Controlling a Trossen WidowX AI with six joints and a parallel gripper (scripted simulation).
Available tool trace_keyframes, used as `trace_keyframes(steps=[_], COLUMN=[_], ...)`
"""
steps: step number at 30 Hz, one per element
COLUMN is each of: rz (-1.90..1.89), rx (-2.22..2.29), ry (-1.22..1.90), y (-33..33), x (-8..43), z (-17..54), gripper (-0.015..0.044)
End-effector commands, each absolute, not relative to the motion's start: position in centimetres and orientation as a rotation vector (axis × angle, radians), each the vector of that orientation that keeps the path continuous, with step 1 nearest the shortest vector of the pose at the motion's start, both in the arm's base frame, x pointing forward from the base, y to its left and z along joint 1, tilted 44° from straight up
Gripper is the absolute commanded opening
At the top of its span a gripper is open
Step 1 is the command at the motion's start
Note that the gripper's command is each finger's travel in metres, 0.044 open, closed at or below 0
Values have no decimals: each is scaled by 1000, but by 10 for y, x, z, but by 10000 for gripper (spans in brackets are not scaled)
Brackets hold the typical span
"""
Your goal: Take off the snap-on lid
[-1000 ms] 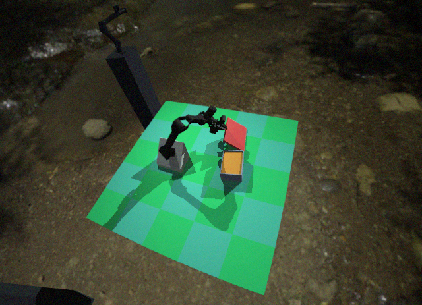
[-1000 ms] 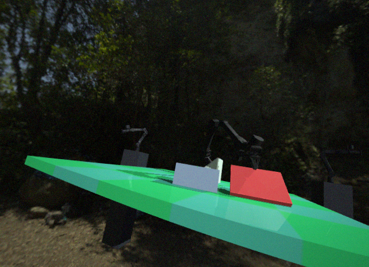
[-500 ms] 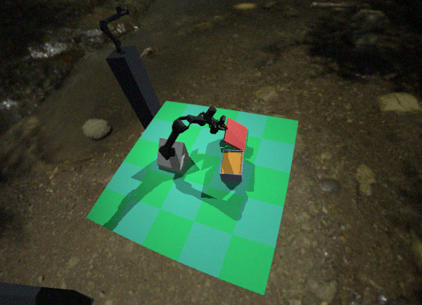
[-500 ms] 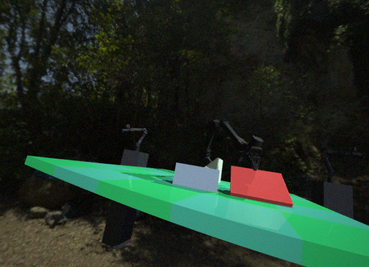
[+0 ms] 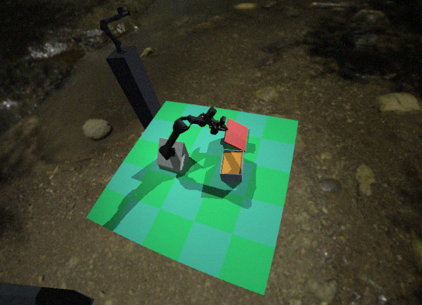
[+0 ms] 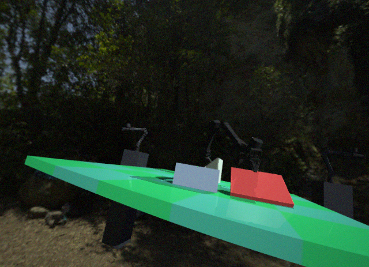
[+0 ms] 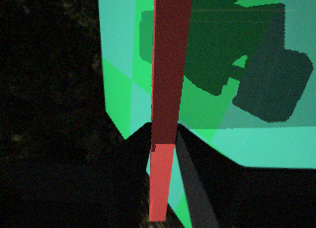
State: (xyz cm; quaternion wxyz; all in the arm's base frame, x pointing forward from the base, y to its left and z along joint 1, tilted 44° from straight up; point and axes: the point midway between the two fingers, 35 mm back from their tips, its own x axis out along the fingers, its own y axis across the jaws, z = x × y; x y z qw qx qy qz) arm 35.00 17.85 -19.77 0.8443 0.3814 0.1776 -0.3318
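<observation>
Lid (image 5: 235, 135) (image 6: 260, 187) (image 7: 170, 65) off and out at twelve o'clock from the storage box (image 5: 231, 176) (image 6: 196, 177) as the top view has it, and the gripper (image 5: 225, 127) (image 6: 255, 170) (image 7: 163, 127) has it pinched by the edge, at about ten o'clock on the panel! It's tilted, though, the gripped side high and the far side, around three o'clock, dipping close to the table (image 5: 252, 257) (image 6: 238, 222) (image 7: 257, 144); whether that low edge touches, I can't tell. The box stands upright, mouth open, orange inside. Now the tricky part, the laying down. Push straight down from here and that low edge could catch first, levering the panel round between the fingers or dragging it. Let go at this slant and it drops the rest of the way, perhaps with a slap and a skid. The near edge, down at six o'clock, sits just beside the box, so any swing that way could clip the wall and shove the very thing that mustn't move. And too much turn at the wrist might carry the lid past upright and over onto its wrong face. Level it first, then lower, I'd say, and only then release!
</observation>
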Motion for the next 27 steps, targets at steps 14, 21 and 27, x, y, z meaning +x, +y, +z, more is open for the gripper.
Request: trace_keyframes(steps=[14,21,27], rz=[-728,-728,-728], rx=[784,784,784], ry=[390,389,389], y=[157,153,150], x=[345,345,344], z=[-216,-220,-224], gripper=[0,0,0])
